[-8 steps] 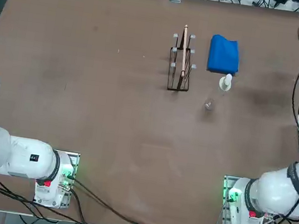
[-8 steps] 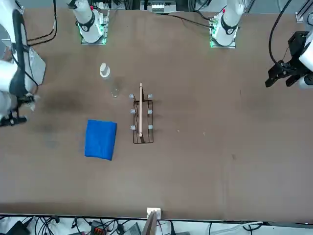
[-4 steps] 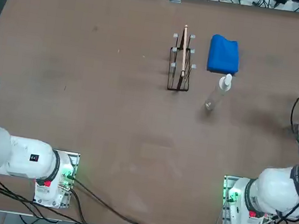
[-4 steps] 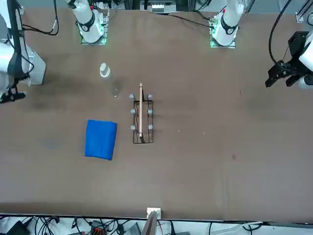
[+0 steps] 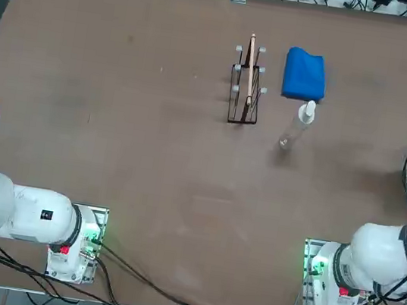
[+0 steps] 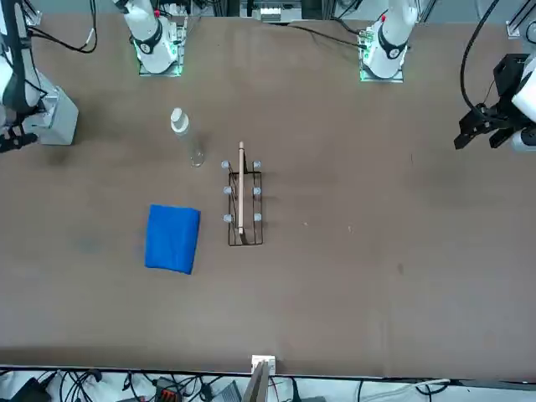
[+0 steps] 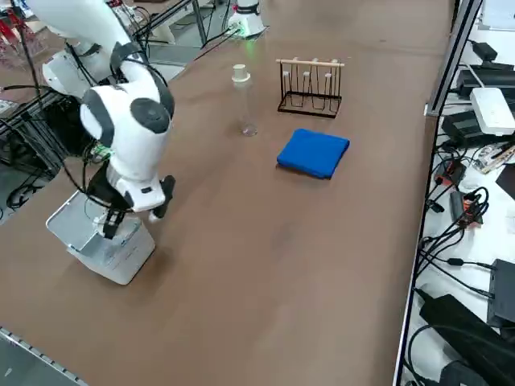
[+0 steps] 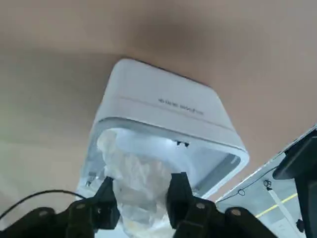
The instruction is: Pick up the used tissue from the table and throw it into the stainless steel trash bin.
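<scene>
A: Item one, the right end effector point(image 8: 142, 181): how do we enter it?
B: Released, jaws parted, above the bin's mouth. The used tissue point(image 8: 136, 191) lies between the fingers; whether either side still touches, we cannot tell.
A: Item two, that tissue. Handling?
B: White, crumpled, thin. We judge it very light, soft, easily torn, more apt to cling than to slip. Best hold: its thick middle, lightly pinched.
A: Orientation?
B: Long axis roughly along the fingers; the loose end reaches past the fingertips, leaning a little to one side, towards the opening.
A: Item three?
B: The trash bin point(image 7: 117, 253), a pale grey box, open-mouthed, on the desk point(image 7: 265, 265). We think the tissue needs only a clean drop; it could snag on a finger or the rim.
A: Remaining stock?
B: Well apart from the bin: a clear bottle point(image 7: 245, 100), one folded blue cloth point(image 7: 314, 153), one wire rack point(image 7: 311, 62).
</scene>
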`<control>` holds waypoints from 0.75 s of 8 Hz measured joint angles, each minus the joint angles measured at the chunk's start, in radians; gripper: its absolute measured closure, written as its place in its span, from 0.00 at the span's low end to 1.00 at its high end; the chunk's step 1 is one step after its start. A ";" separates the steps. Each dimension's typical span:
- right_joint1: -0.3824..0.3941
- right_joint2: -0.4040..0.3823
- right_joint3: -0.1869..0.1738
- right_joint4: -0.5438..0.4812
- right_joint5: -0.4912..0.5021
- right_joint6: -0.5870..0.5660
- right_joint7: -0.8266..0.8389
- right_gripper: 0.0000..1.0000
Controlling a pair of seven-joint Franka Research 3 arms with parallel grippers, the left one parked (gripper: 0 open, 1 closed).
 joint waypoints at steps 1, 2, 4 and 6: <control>0.000 0.009 0.004 -0.001 0.000 0.005 0.000 0.26; 0.002 0.017 0.007 -0.001 0.000 0.012 0.000 0.08; 0.002 0.015 0.008 0.010 -0.001 0.014 -0.002 0.00; 0.010 -0.015 0.014 0.068 0.004 -0.023 -0.025 0.00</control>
